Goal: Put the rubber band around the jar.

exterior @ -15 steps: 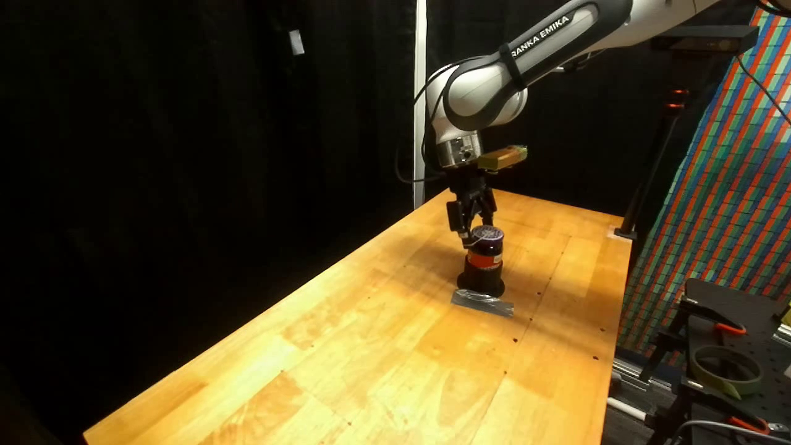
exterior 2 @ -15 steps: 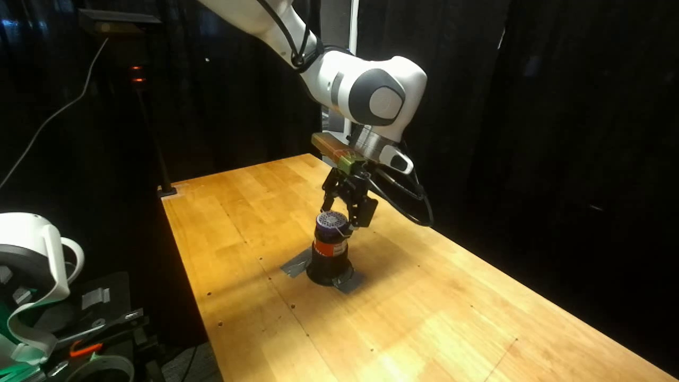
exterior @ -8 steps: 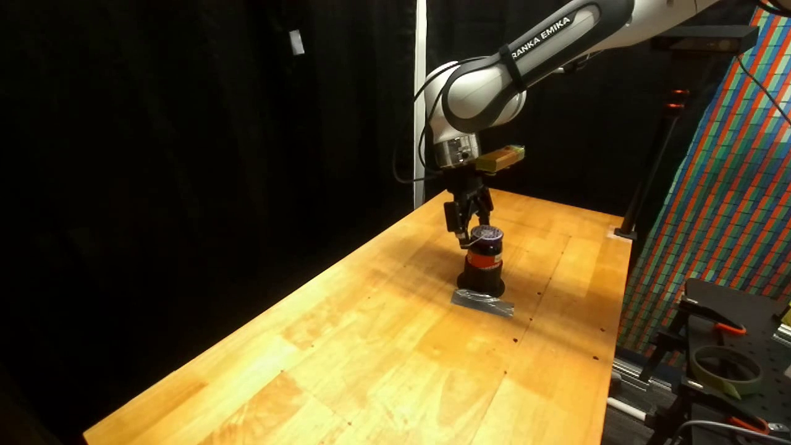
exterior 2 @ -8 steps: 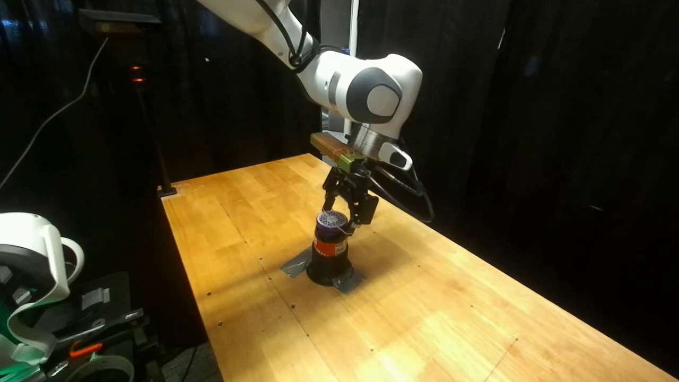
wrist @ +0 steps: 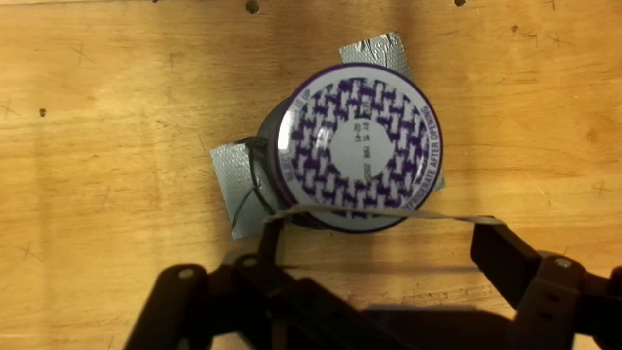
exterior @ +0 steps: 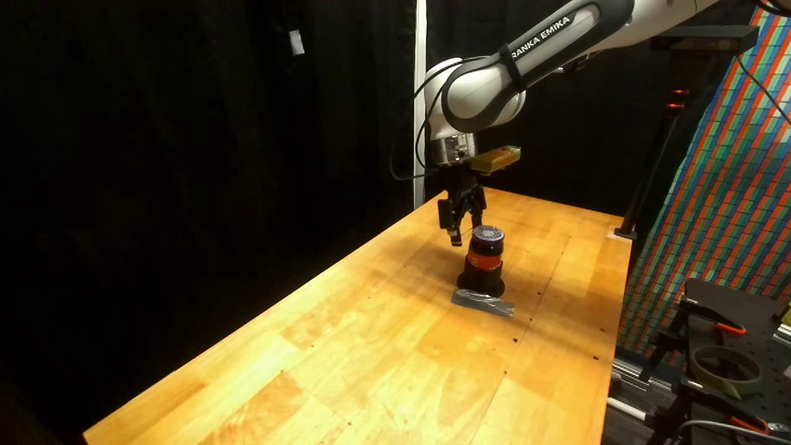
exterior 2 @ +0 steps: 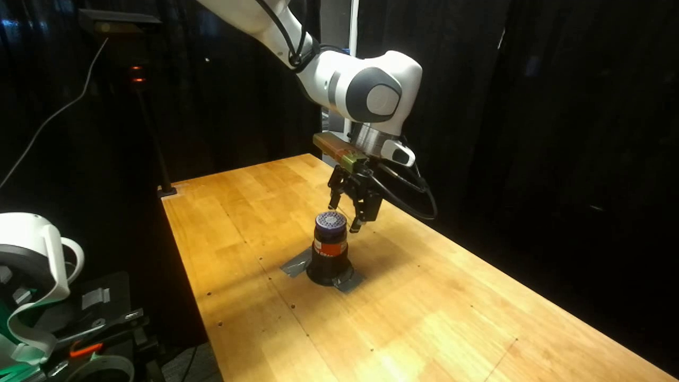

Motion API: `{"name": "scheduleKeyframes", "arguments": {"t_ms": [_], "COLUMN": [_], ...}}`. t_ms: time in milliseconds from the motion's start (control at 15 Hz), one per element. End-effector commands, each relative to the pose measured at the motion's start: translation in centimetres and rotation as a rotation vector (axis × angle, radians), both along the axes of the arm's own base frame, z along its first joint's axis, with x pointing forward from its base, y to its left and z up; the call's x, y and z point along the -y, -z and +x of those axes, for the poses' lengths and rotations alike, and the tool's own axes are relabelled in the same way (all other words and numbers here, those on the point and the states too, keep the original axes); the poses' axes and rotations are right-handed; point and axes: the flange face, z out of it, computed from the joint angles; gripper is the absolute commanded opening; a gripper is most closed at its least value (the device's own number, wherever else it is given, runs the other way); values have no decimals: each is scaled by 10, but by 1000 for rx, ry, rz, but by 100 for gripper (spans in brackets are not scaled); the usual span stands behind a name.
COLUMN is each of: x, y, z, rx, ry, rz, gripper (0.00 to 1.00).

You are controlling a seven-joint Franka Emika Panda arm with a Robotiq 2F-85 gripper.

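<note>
Black curtain behind wooden table in an exterior view. On the table, upright, long axis vertical: jar. Just beside it, pointing down: gripper, jaws spread wide, nearer fingertip apart from the jar. In an exterior view, dark base under the jar, with tape running from it onto the table, so probably fixed well enough to take a nudge. Gap between jaws off to one side of the jar, not over it. In the wrist view, lid ahead of the fingers, toward the top of that view, and slightly off the midline of the gap, toward the finger at view left. Band stretched between the parted fingertips, nothing clasped; visible strand across the near edge of the lid as seen from above. Contact there: cannot tell. Rear strand: not clear. Band not yet around jar. Judged next: travel toward the jar, square to the line between the fingers, with a small sideways correction to centre the lid in the loop, then descent along the jar's axis. Likely trouble: snagging of the strand on the rim, or landing of the finger at view left on the lid, being the one nearer its edge.
</note>
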Motion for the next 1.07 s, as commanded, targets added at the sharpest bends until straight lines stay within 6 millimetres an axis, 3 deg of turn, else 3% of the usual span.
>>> {"name": "scheduleKeyframes", "arguments": {"t_ms": [0, 600, 1000], "x": [-3, 3, 28], "y": [-3, -10, -26], "z": [2, -9, -35], "rx": [26, -2, -79], "ry": [-2, 0, 25], "rz": [-2, -5, -17], "gripper": [100, 100, 100]}}
